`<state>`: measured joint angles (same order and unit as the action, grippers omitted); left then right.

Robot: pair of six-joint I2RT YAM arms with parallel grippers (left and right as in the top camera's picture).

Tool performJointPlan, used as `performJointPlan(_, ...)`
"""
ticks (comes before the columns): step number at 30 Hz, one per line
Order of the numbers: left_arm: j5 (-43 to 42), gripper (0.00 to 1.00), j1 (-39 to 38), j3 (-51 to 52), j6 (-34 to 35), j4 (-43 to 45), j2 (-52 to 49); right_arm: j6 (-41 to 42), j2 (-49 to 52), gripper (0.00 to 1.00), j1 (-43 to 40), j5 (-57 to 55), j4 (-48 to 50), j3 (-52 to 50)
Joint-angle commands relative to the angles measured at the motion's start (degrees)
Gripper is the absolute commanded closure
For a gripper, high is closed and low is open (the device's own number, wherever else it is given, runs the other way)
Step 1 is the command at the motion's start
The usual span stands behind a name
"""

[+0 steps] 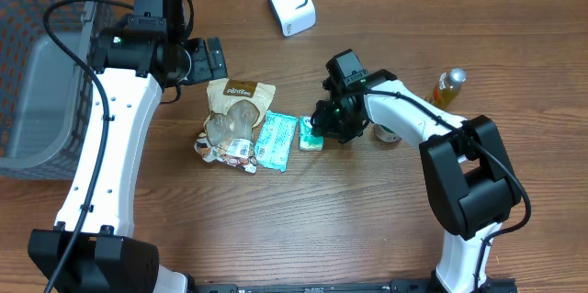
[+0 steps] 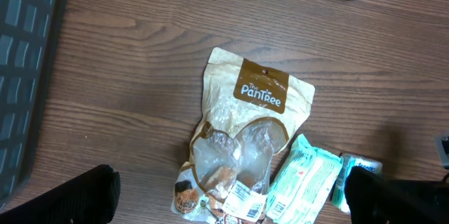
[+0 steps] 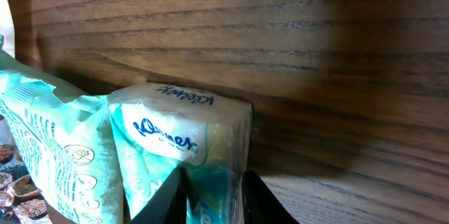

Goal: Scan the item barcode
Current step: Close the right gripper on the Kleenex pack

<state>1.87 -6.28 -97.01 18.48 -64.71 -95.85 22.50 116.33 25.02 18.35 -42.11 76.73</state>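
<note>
Little of the job is done so far, as I judge it: no item is at the white rounded scanner unit [image 1: 290, 2], which stands well apart at the far side of the brown wooden table [image 1: 367, 229]. My right gripper [image 1: 316, 133] is down on the small pale-green Kleenex tissue pack [image 1: 310, 142], which lies on the wood just beside the larger green-and-white wipes packet [image 1: 276, 141]. In the right wrist view my black fingers [image 3: 167, 199] are still closing at its right edge, so I take it as not yet gripped or lifted. My left gripper [image 2: 228, 189] hangs wide open and empty above the tan Pantree snack pouch [image 2: 245, 133]. Left to do: grip and lift the pack, carry it to the scanner, and turn its barcode, which I cannot see, toward it
</note>
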Motion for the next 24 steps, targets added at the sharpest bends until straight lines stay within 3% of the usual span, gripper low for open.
performJointPlan(1,-0.4,0.00,-0.1,-0.5,0.4,0.2,-0.2,0.2,0.8,0.79,0.2,-0.3,0.5,-2.0)
performJointPlan(3,-0.4,0.00,-0.1,-0.5,0.4,0.2,-0.2,0.2,0.8,0.79,0.2,-0.2,0.5,-2.0)
performJointPlan(7,-0.4,0.00,-0.1,-0.5,0.4,0.2,-0.2,-0.5,0.8,0.96,-0.3,-0.2,0.2,-2.0)
performJointPlan(19,-0.4,0.00,-0.1,-0.5,0.4,0.2,-0.2,-6.5,-3.0,0.96,-1.2,0.0,-10.1,6.7)
performJointPlan(24,-0.4,0.00,-0.1,-0.5,0.4,0.2,-0.2,-14.0,-8.9,0.96,-1.4,10.5,-14.2,7.0)
